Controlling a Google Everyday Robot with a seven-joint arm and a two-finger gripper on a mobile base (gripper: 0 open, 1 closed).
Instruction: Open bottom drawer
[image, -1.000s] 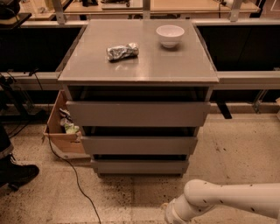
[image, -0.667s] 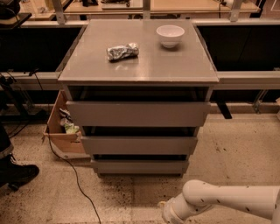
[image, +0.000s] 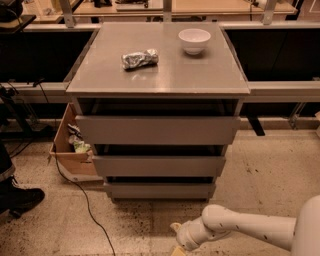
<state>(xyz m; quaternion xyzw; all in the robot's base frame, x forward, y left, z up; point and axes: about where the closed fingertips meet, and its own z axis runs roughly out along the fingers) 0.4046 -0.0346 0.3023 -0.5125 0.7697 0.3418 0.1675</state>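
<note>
The grey cabinet has three drawer fronts. The bottom drawer (image: 160, 190) is the lowest and slimmest, with a plain handleless grey front, and it sits flush under the middle drawer (image: 159, 165) and the tall top drawer (image: 157, 129). My white arm (image: 240, 229) reaches in from the lower right, low over the floor. My gripper (image: 176, 246) is at the bottom edge of the view, in front of and below the bottom drawer, apart from it, mostly cut off.
On the cabinet top (image: 200, 75) lie a crumpled foil bag (image: 139, 58) and a white bowl (image: 194, 40). An open cardboard box (image: 70, 145) stands left of the cabinet. A black cable (image: 80, 192) runs over the floor. A dark shoe (image: 17, 196) is at far left.
My arm and gripper have shifted slightly left and lower along the floor. The drawers have not moved.
</note>
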